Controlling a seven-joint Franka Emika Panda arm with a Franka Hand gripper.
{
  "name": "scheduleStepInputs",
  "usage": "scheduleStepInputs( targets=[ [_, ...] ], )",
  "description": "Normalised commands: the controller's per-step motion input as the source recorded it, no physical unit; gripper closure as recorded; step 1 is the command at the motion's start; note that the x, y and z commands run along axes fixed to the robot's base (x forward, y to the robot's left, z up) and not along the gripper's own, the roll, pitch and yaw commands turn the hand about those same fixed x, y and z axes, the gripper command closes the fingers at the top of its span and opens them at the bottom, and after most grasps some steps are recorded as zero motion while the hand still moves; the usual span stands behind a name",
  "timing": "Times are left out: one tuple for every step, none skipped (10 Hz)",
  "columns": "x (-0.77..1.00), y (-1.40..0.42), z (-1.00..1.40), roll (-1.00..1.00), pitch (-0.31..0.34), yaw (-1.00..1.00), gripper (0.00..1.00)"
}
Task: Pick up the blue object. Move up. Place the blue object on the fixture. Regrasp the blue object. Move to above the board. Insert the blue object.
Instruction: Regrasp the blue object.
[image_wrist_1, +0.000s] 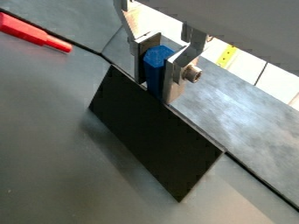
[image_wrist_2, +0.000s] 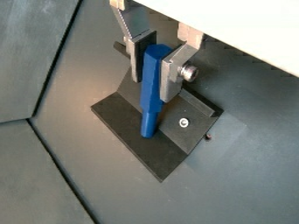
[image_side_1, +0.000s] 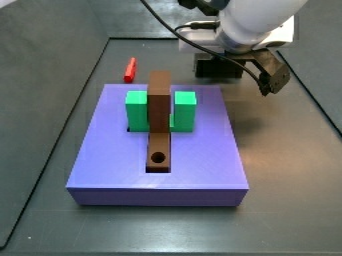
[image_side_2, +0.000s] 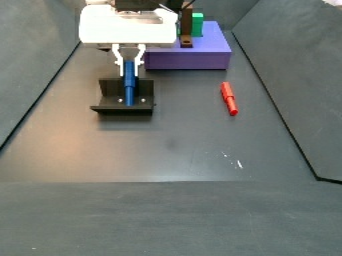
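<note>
Gripping blue object (image_wrist_2: 151, 92) – hand (image_wrist_2: 152, 54), on fixture (image_wrist_2: 146, 131)

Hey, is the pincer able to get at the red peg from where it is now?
Probably not right away: the pincer is shut on the blue peg, standing on the fixture. The red peg lies apart on the open floor with nothing over it, so once the blue one is let go, likely yes.
</note>
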Motion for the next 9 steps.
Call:
scheduleStepInputs(
  targets=[
    [0.00, 0.00, 0.00, 0.00, 0.000, 0.00, 1.00],
    [0.00, 0.00, 0.00, 0.00, 0.000, 0.00, 1.00],
    [0.00, 0.00, 0.00, 0.00, 0.000, 0.00, 1.00],
    [0.00, 0.00, 0.00, 0.00, 0.000, 0.00, 1.00],
    [0.00, 0.00, 0.00, 0.00, 0.000, 0.00, 1.00],
    [0.00, 0.00, 0.00, 0.00, 0.000, 0.00, 1.00],
    [0.00, 0.00, 0.00, 0.00, 0.000, 0.00, 1.00],
    [0.00, 0.00, 0.00, 0.00, 0.000, 0.00, 1.00],
    [0.00, 0.00, 0.00, 0.00, 0.000, 0.00, 1.00]
  ],
)
